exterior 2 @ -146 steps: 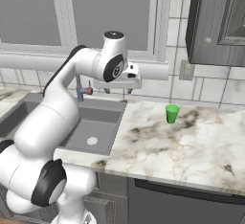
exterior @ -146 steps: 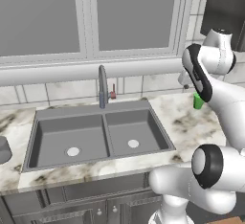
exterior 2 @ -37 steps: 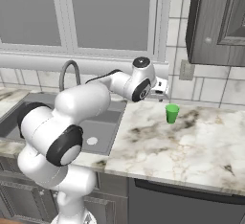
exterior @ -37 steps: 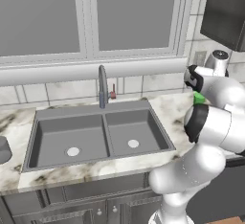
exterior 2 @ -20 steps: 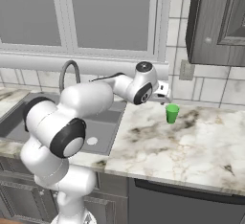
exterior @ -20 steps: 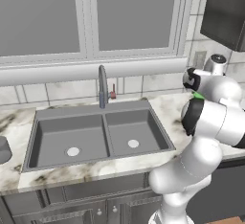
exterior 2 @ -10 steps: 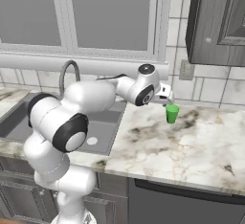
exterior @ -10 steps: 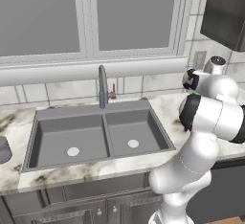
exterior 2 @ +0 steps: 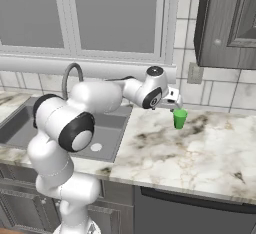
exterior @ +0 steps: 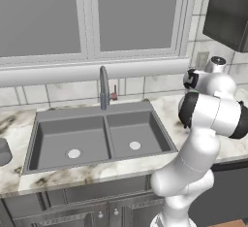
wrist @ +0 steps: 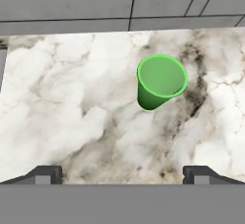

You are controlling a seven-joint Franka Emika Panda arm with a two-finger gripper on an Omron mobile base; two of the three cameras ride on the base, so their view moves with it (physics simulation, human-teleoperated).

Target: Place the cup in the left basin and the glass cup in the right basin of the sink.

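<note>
Left base view. One sink (exterior: 99, 138), dark grey, double-bowl, set in the marble tabletop (exterior: 72, 175). Two bowls: one left basin (exterior: 68, 143), the wider, and one right basin (exterior: 135, 135), the narrower, each with one light round drain, split by a centre divider. One tall grey faucet (exterior: 103, 86) at the sink's back edge, with one small red item (exterior: 115, 94) just beside it. One glass cup (exterior: 4, 152), grey and cylindrical, at the tabletop's left edge, cut by the frame. One wall outlet (exterior: 200, 60) on the tiled backsplash. One dark upper cabinet (exterior: 228, 10) at top right.

Right base view. One cup (exterior 2: 180, 118), bright green, tapered, upright on the tabletop (exterior 2: 200, 153) near its back edge, well right of the sink (exterior 2: 102, 128). One claw (exterior 2: 175, 106), at the end of the outstretched arm, just above and beside the cup's rim; whether it touches cannot be told here. One faucet (exterior 2: 70, 78). One wall outlet (exterior 2: 195, 73). One dark cabinet (exterior 2: 227, 23).

Hand view. One cup (wrist: 160, 80), seen from above, hollow showing, standing free on the marble toward the tiled back wall. One claw (wrist: 122, 173), jaws spread to their widest, two dark fingertips (wrist: 43, 173) far apart at the lower edge. Nothing between them, nothing held; the cup lies ahead of the tips, nearer the right-hand one, apart from both.
</note>
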